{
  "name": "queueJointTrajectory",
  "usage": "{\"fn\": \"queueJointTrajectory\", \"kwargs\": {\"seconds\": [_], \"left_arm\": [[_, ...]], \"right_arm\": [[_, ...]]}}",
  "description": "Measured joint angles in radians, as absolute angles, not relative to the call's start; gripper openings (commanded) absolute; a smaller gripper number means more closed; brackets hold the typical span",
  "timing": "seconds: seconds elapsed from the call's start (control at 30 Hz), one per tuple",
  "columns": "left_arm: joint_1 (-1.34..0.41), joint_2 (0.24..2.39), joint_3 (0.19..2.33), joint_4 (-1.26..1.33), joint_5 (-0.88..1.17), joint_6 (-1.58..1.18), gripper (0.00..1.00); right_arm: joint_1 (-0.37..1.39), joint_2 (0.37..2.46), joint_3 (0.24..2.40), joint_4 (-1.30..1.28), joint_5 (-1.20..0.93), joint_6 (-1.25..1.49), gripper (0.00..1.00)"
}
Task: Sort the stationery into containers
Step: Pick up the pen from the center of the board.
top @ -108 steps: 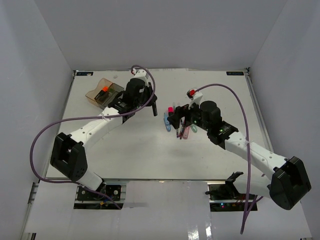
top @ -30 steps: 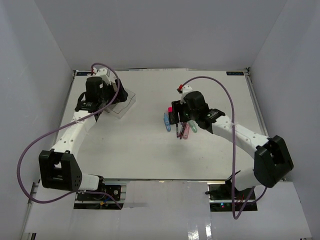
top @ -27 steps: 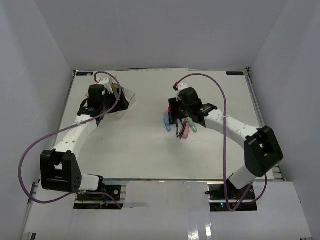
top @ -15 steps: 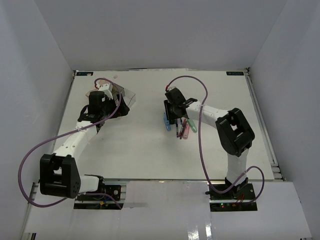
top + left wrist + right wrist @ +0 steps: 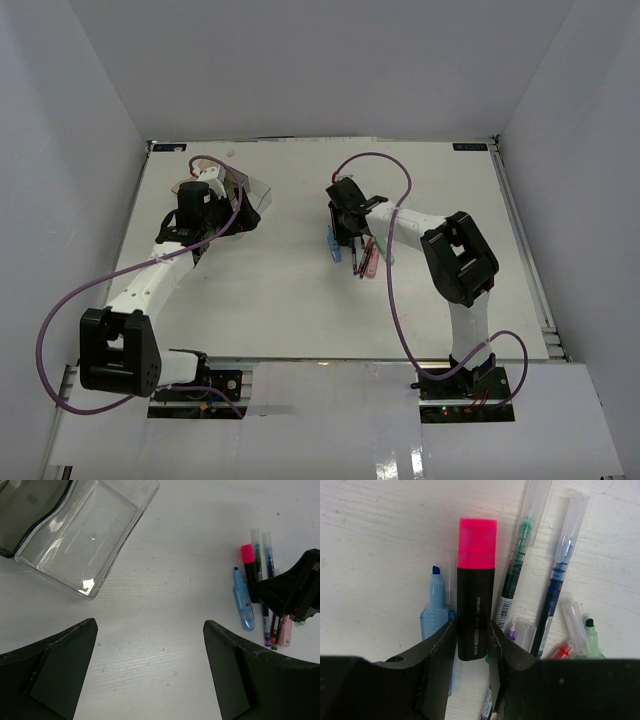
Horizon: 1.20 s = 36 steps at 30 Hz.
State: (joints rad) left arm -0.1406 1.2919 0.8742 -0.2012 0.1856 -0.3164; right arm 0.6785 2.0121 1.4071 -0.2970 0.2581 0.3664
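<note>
Right gripper [image 5: 470,630]: pinched shut on the pink highlighter [image 5: 476,587], one finger [image 5: 437,665] against each long side of the black barrel, pink cap pointing away from the wrist. Down on the table [image 5: 380,540] with the rest of the pile, right of centre in the overhead view.

Just beside it on one side, partly under a finger: a pastel blue highlighter [image 5: 436,600], chisel tip bare. On the other side: a green pen [image 5: 517,575], then a blue pen [image 5: 560,575], both with clear caps, side by side and slightly tilted. Lower down, near the other finger: a mint highlighter [image 5: 590,632] and a small red tip [image 5: 562,651]; no telling what the red tip belongs to.

Left gripper [image 5: 149,625]: spread wide open over bare table, fingers [image 5: 50,672] at the bottom corners of its wrist view. In the upper left of that view, the tray [image 5: 85,540]: a clear compartment flat on the table, with a smoky grey compartment [image 5: 25,510] touching its far side. Well apart from the pile across the same view, the right gripper's dark body over the pens there.
</note>
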Motion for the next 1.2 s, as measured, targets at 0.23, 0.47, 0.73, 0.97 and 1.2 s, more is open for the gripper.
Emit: {"fn": "queueJointTrajectory", "kwargs": {"seconds": [0.23, 0.47, 0.73, 0.97, 1.2], "left_arm": [[-0.141, 1.292, 0.875, -0.201, 0.200, -0.320, 0.98], [-0.141, 1.292, 0.875, -0.201, 0.213, -0.323, 0.98], [-0.141, 1.292, 0.875, -0.201, 0.220, -0.323, 0.98], [-0.141, 1.292, 0.874, -0.201, 0.226, -0.324, 0.98], [-0.141, 1.292, 0.877, -0.201, 0.283, -0.386, 0.98]], "right_arm": [[0.679, 2.025, 1.421, -0.294, 0.274, 0.371, 0.36], [0.679, 2.039, 1.433, -0.285, 0.281, 0.371, 0.39], [0.679, 2.064, 1.436, -0.280, 0.279, 0.366, 0.41], [0.679, 2.064, 1.438, -0.281, 0.278, 0.355, 0.31], [0.682, 2.037, 1.425, -0.285, 0.274, 0.304, 0.27]]}}
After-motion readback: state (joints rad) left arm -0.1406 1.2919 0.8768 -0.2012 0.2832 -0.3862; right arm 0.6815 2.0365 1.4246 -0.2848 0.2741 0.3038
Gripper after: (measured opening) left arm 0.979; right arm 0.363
